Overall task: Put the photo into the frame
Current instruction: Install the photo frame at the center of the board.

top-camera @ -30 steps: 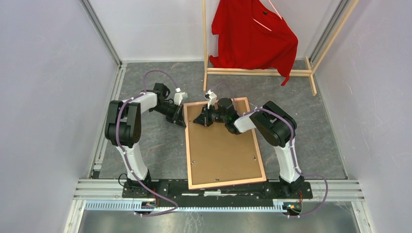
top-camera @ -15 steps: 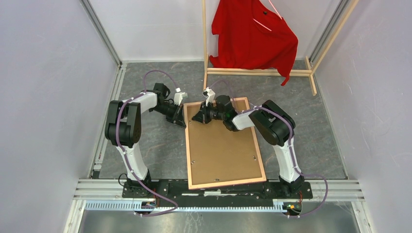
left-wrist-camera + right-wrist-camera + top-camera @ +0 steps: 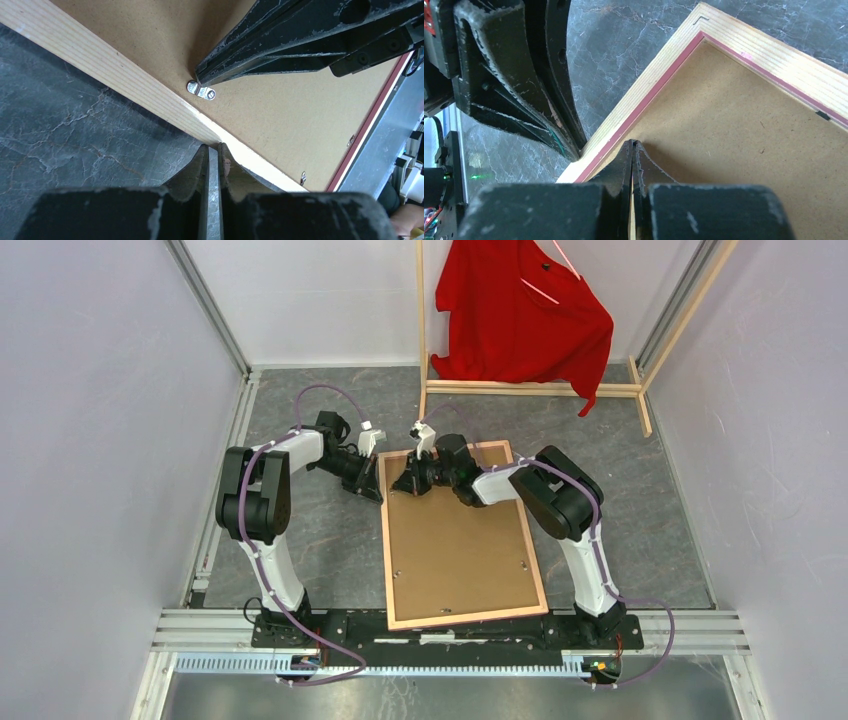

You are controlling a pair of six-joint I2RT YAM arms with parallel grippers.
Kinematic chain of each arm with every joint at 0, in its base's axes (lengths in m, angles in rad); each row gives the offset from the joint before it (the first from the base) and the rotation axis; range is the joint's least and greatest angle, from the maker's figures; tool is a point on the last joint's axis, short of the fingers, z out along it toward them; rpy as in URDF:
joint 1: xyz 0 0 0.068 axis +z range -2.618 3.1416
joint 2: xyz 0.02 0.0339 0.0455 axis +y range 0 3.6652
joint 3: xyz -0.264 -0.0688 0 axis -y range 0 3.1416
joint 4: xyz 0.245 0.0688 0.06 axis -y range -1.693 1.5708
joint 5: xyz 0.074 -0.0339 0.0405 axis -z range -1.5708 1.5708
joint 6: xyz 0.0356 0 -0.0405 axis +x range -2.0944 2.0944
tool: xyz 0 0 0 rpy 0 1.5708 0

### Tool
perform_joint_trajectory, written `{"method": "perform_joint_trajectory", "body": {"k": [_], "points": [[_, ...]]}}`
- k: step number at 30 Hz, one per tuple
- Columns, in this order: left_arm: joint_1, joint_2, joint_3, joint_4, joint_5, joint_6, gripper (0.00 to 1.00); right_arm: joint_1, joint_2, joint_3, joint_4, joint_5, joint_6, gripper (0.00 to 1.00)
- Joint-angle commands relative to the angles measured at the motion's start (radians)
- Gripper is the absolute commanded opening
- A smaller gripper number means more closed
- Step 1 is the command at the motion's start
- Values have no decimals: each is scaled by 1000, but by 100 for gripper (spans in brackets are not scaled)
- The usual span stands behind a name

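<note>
The frame (image 3: 386, 540) lies face down on the table, its light wood back up and a pink strip along its inner lip (image 3: 659, 75). The brown backing board (image 3: 460, 550) lies inside it. The photo is hidden. My left gripper (image 3: 376, 492) is shut and empty, its tips (image 3: 214, 146) touching the frame's outer left rail (image 3: 100, 62) near the far left corner. My right gripper (image 3: 403, 485) is shut with nothing seen between its jaws. Its tips (image 3: 632, 142) rest on the board just inside that rail, at a small metal turn clip (image 3: 201, 90).
A tall wooden clothes rack with a red shirt (image 3: 520, 310) stands at the back, its base bar (image 3: 530, 390) just beyond the frame. Grey walls close both sides. More small clips sit along the board's edges (image 3: 524, 564). The arms' mounting rail (image 3: 450, 625) runs along the near edge.
My right gripper has moved slightly left, nearer the frame's left rail, close to my left gripper. The left arm and the frame have not moved.
</note>
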Motion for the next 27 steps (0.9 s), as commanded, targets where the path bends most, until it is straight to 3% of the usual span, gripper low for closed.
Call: {"method": "perform_joint_trajectory", "body": {"k": [1,27], "points": [[-28,32,4,61,-79,15,12,15,29,38,-48,9,-35,0],[-34,39,12,61,-85,13,12,30,24,-12,40,-66,36,0]]}}
